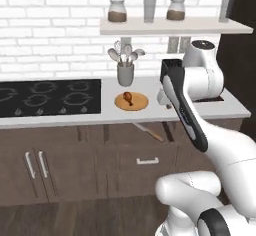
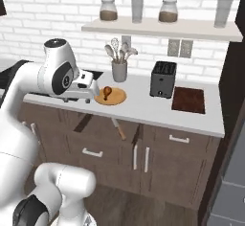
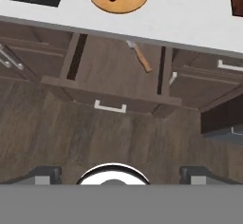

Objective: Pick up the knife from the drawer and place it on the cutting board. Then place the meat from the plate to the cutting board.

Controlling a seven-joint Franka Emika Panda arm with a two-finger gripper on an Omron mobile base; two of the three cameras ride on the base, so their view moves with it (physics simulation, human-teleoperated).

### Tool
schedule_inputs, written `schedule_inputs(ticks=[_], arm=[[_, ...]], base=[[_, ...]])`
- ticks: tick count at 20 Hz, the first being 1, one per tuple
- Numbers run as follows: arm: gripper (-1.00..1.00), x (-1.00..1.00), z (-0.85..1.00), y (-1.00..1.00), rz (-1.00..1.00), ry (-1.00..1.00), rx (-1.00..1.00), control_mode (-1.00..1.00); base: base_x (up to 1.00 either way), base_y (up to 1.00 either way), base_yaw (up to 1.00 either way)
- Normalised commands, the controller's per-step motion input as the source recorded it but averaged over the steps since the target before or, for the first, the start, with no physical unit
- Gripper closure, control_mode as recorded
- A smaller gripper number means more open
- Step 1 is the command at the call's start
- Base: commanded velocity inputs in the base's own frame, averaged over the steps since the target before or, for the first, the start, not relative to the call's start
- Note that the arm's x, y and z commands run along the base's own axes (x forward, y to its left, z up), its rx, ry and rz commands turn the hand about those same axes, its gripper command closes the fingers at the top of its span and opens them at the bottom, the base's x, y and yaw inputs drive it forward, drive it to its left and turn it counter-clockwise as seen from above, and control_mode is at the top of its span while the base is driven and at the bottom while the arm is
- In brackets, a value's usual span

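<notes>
The drawer (image 3: 111,83) stands pulled out below the counter (image 3: 180,19), its front with the silver bar handle (image 3: 110,107) facing the floor side of the hand view. Inside it, the knife (image 3: 140,57) lies at an angle near the back right, wooden handle toward the drawer front, blade end partly under the counter edge. In the left base view the same knife (image 1: 148,132) shows in the open drawer below the plate.

The plate (image 1: 131,101) sits on the counter just right of the cooktop (image 1: 50,97), with the meat (image 1: 128,98) lying on it. A grey utensil holder (image 1: 125,73) stands behind the plate. A black toaster (image 2: 163,79) stands further right, and the dark cutting board (image 2: 188,99) lies just beside it, well apart from the plate.

The fingers (image 3: 122,175) are spread wide, hanging above the drawer front and holding nothing.
</notes>
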Motion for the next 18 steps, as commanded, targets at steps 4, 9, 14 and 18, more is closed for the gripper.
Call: schedule_inputs(ticks=[4, 9, 14, 18], arm=[[-1.0, 0.0, 0.0, 0.0, 0.0, 0.0, 0.0, 1.0], [-1.0, 0.0, 0.0, 0.0, 0.0, 0.0, 0.0, 1.0], [-1.0, 0.0, 0.0, 0.0, 0.0, 0.0, 0.0, 1.0], [-1.0, 0.0, 0.0, 0.0, 0.0, 0.0, 0.0, 1.0]], base=[[0.62, -0.98, 0.36], [0.4, -0.92, 0.43], [0.08, -0.72, 0.57], [0.0, -0.31, 0.76]])
